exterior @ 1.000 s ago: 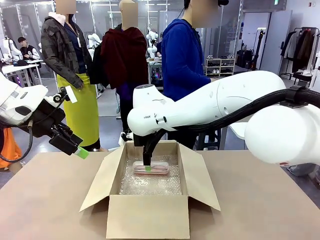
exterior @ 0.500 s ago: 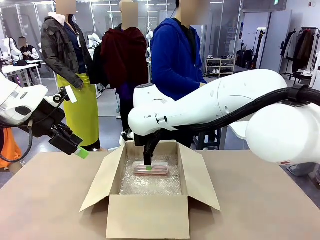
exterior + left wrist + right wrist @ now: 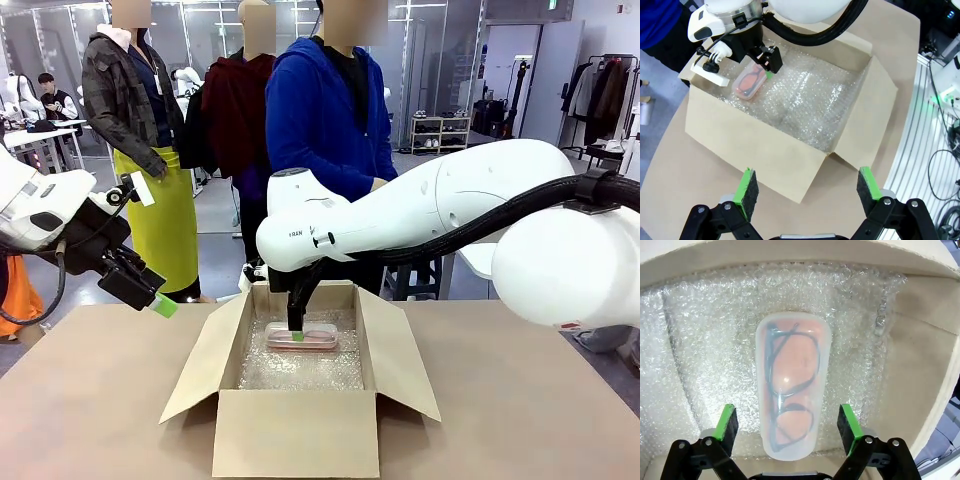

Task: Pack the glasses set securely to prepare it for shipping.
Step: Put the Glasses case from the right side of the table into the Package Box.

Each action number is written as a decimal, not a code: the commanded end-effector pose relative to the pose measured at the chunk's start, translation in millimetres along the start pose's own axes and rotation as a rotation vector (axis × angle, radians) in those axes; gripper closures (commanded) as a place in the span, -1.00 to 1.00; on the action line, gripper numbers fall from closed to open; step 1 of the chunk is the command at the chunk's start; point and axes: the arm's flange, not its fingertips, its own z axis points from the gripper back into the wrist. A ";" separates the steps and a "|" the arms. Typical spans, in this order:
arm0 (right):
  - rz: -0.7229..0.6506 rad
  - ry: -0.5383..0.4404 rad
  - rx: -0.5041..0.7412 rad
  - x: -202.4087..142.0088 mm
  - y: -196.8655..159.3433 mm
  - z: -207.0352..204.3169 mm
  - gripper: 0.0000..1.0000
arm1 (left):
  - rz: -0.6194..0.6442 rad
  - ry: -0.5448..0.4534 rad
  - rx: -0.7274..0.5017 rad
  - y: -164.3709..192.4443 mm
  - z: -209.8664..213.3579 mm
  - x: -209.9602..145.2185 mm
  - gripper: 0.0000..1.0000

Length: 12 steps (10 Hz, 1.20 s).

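Jaws on the right arm [image 3: 420,210] are held wide apart astride the pink case [image 3: 792,385], which is laid flat on the bubble wrap [image 3: 705,340] near the far wall of the open cardboard box [image 3: 300,440]; those on the left arm [image 3: 30,205] are spread equally wide, empty, raised beside the box. Should the right arm be lifted askew, the case could be clipped by a green pad [image 3: 726,426] and skidded across the slick wrap, or a flap [image 3: 400,350] snagged. The plain brown counter [image 3: 90,400] is attended at its far edge by a person [image 3: 330,120] in blue, with clothes racks [image 3: 600,90] behind.
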 end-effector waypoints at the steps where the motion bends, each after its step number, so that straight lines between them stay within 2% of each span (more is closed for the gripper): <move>1: 0.004 -0.004 0.000 2.8 0.0 1.2 -1.00 | -0.016 -0.019 -0.016 2.0 0.8 -1.3 -1.00; 5: 0.000 0.000 0.000 0.0 0.0 0.0 -1.00 | -0.016 -0.019 -0.016 2.0 0.8 -1.3 -1.00; 8: -0.090 -0.055 -0.047 -65.5 23.9 62.6 -1.00 | -0.016 -0.019 -0.016 2.0 0.8 -1.3 -1.00; 12: -0.337 -0.197 -0.144 -156.0 71.3 100.9 -1.00 | -0.016 -0.019 -0.016 2.0 0.8 -1.3 -1.00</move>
